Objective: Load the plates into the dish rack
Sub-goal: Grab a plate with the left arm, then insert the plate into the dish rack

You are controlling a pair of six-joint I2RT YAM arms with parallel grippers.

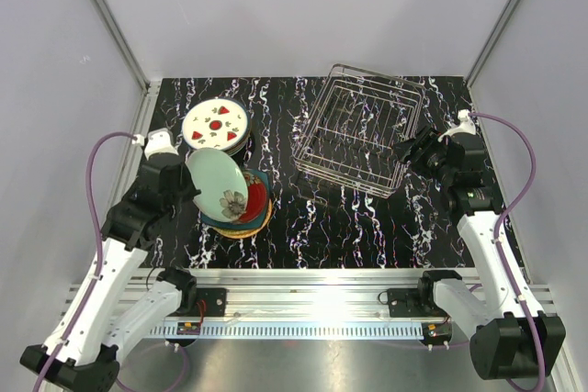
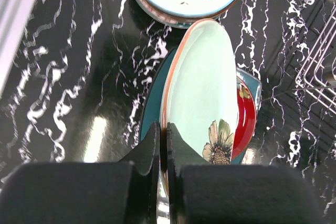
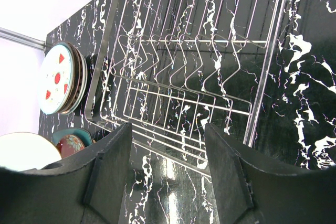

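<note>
Left tool (image 2: 164, 139) clamps the tilted mint-green plate (image 2: 202, 87) by its rim; right tool (image 3: 168, 148) stands released close to the dish rack (image 1: 360, 128).

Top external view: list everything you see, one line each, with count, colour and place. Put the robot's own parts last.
mint-green plate: one, brown flower, tilted above the near-left stack
red plate: one, near-left stack, top
dark teal plate: one, under the red plate
orange-tan plate: one, bottom of that stack
watermelon plate: one, white with red, top of the far-left stack
plates beneath it: count unclear, dark
dish rack: one, silver wire, far right of centre, empty
table: one, black with white veins
left arm: one, white and black; jaws shut on the mint-green plate's rim
right arm: one, white and black; jaws open at the rack's right edge, holding nothing
</note>
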